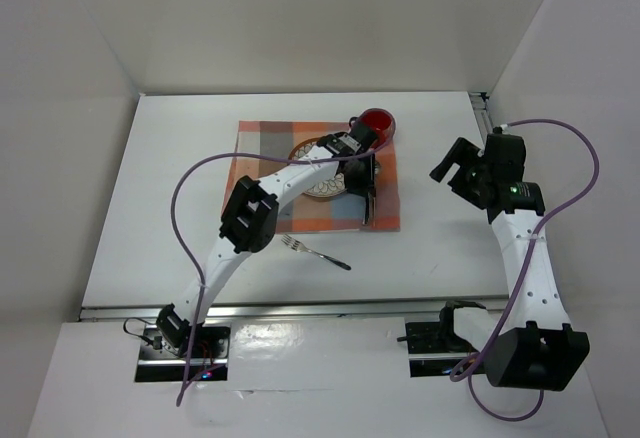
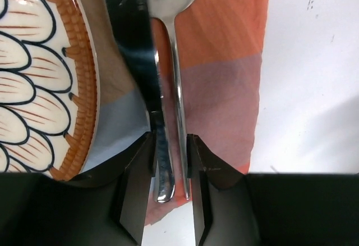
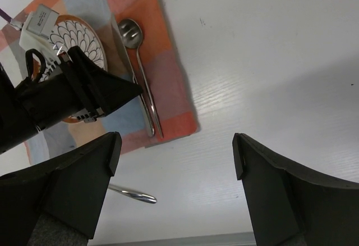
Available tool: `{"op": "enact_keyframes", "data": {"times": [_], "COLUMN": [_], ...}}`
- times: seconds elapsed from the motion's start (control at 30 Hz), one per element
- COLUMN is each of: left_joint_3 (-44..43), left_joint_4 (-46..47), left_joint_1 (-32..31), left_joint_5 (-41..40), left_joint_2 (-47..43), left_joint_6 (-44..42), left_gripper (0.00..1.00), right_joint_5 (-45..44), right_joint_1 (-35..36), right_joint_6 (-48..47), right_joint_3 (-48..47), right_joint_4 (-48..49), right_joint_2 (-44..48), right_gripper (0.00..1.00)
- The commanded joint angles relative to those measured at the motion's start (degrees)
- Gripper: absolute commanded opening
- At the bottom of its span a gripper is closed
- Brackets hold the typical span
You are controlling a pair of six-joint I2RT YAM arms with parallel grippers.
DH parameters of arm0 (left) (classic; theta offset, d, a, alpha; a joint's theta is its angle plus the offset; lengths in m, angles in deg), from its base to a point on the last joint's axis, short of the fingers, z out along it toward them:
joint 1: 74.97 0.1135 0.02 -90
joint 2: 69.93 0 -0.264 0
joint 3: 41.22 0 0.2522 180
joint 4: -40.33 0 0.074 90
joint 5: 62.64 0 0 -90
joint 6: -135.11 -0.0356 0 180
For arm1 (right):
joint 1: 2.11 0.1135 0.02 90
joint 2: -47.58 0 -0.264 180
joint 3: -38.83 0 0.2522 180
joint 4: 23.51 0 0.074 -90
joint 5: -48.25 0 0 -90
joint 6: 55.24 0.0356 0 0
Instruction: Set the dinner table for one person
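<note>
On the white dinner table (image 1: 180, 178) lies a checked placemat (image 1: 265, 148) with a patterned plate (image 1: 322, 173) and a red cup (image 1: 377, 123) at its far right corner. A knife (image 2: 137, 60) and a spoon (image 2: 175, 89) lie side by side on the mat, right of the plate (image 2: 28, 60). My left gripper (image 2: 170, 156) sits low over their handle ends. Its jaws are nearly closed, with one pad against the knife and the other against the spoon. My right gripper (image 3: 176, 156) is wide open and empty, hovering right of the mat (image 1: 455, 166).
A fork (image 1: 315, 252) lies on the bare table just in front of the placemat, and its handle shows in the right wrist view (image 3: 132, 194). The left arm (image 3: 67, 94) covers part of the plate. Aluminium rail (image 1: 300, 308) edges the near side.
</note>
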Motion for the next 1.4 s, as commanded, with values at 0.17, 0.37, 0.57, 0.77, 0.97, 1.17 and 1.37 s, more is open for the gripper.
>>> {"op": "enact_keyframes", "data": {"times": [0.17,0.37,0.57,0.77,0.97,1.17,1.37], "left_joint_3": [-0.5,2.73,19.69,33.15,36.85,40.97,41.69], "left_joint_4": [-0.62,-5.72,-8.72,-13.2,-15.39,-14.69,-14.16], "left_joint_1": [-1.68,-3.35,4.8,18.51,27.83,31.36,32.59], "left_joint_5": [-4.06,-8.01,-14.34,-20.32,-21.56,-18.31,-17.16], "left_joint_2": [-10.31,-23.72,-46.06,-65.05,-70.61,-73.24,-73.85], "left_joint_6": [-2.53,-5.52,-4.39,-4.38,-7.01,-7.54,-8.07], "left_gripper": [0.45,0.43,0.43,0.43,0.43,0.43,0.43], "right_joint_5": [1.27,11.27,9.02,-15.67,-15.78,-14.65,-10.52], "right_joint_1": [0.31,1.62,22.14,62.85,66.41,64.47,62.01], "right_joint_6": [-1.97,-3.21,-3.04,-2.77,-12.08,-15.95,-17.88], "right_joint_3": [-1.41,1.47,8.25,3.52,-2.73,-6.16,-2.3], "right_joint_4": [-1.16,0.69,6.04,7.2,13.34,16.59,21.43], "right_joint_2": [0.86,0.24,2.7,-14.49,-30.85,-37.63,-41.24], "right_gripper": [0.93,0.91,0.9,0.9,0.87,0.83,0.71]}}
